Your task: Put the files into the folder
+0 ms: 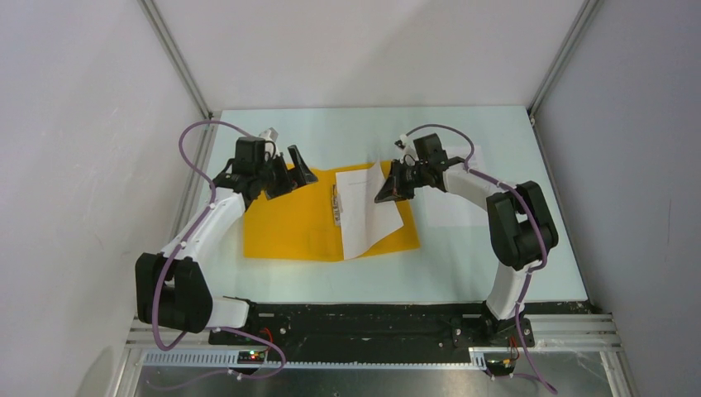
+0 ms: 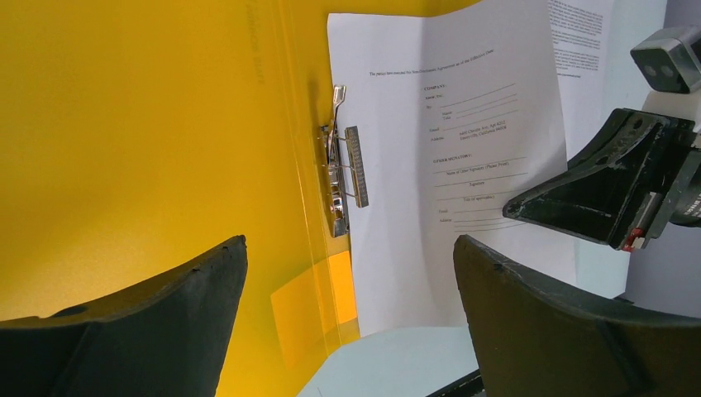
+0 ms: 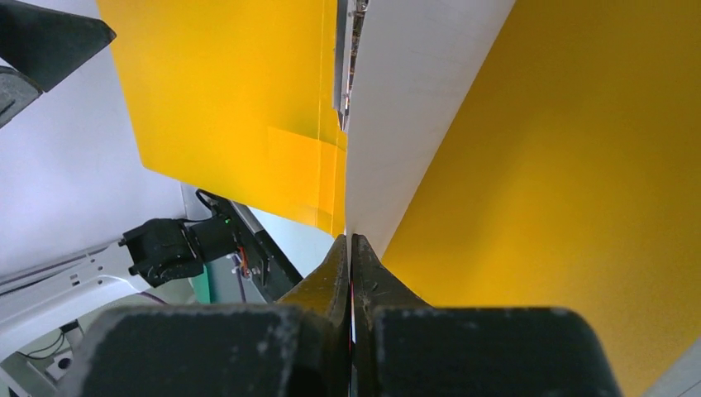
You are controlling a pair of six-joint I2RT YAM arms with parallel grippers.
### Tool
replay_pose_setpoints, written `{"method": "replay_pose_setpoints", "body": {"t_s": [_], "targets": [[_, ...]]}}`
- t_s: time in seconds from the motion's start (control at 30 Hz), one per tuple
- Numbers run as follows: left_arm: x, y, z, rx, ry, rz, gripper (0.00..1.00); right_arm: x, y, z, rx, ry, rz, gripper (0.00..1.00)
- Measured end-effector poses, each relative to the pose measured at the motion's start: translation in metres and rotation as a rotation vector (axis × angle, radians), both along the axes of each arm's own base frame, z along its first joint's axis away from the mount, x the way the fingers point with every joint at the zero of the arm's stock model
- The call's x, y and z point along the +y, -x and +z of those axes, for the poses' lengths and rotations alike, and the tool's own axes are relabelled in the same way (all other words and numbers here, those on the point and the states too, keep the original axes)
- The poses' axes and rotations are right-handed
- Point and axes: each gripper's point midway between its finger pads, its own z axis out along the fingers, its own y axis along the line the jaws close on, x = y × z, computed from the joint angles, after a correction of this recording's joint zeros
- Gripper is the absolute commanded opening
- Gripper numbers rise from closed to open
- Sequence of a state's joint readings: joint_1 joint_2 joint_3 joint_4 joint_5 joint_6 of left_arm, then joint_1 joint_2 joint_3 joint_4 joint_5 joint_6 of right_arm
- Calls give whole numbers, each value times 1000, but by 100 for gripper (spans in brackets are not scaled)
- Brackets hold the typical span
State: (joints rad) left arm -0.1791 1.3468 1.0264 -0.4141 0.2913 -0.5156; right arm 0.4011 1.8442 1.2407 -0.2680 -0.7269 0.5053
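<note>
Right hand (image 1: 391, 189), clamped on a paper sheet (image 1: 369, 217), holds it over the open folder (image 1: 289, 222), mid-placement I'd say. Left hand (image 1: 291, 172) hovers, spread. Next: square it against the clip (image 2: 340, 178).

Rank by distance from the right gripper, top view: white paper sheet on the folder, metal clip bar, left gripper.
1. White paper sheet: pinched in the right gripper, over the yellow plastic folder.
2. Metal clip bar: at the spine, left of the sheet.
3. Left gripper: open, folder's far-left corner.
</note>
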Motion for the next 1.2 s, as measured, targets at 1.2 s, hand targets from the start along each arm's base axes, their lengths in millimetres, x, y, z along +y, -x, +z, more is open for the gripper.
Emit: {"method": "replay_pose_setpoints", "body": {"t_s": [1.2], "targets": [[0, 0, -1, 1, -2, -1, 98, -8, -1, 51, -200, -237, 88, 0]]}}
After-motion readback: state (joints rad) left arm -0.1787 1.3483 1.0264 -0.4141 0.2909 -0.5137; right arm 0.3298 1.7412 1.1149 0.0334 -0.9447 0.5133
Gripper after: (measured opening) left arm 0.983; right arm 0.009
